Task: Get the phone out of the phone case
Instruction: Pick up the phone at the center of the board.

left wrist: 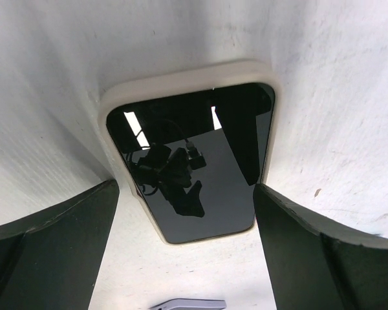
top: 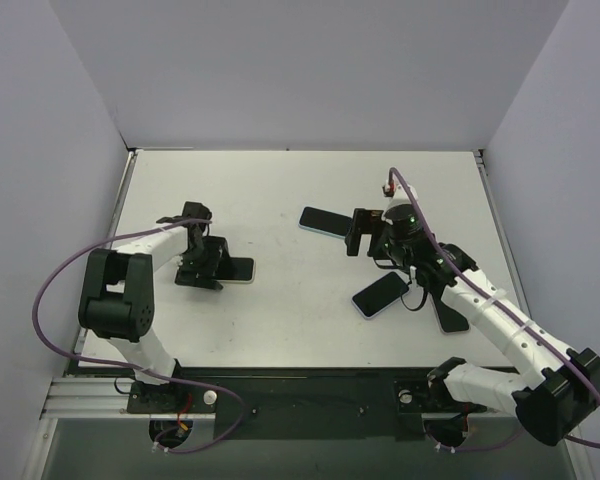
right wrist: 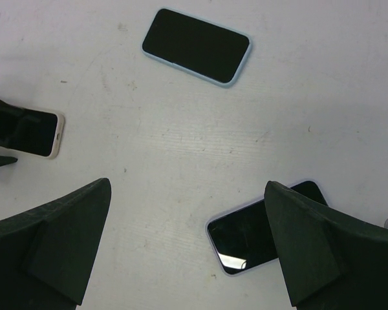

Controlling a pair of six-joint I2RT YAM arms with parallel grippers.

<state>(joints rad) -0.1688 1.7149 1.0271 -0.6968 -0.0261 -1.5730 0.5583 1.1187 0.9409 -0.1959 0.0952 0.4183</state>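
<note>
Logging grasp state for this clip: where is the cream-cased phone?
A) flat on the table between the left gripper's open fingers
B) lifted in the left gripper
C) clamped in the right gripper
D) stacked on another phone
A: the cream-cased phone lies flat on the table, with the left gripper open and one finger on either side of it.

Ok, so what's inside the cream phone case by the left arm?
A phone with a dark screen lies face up inside the cream case, filling it to the rim. The case covers the phone's back and edges, so those cannot be seen.
</note>
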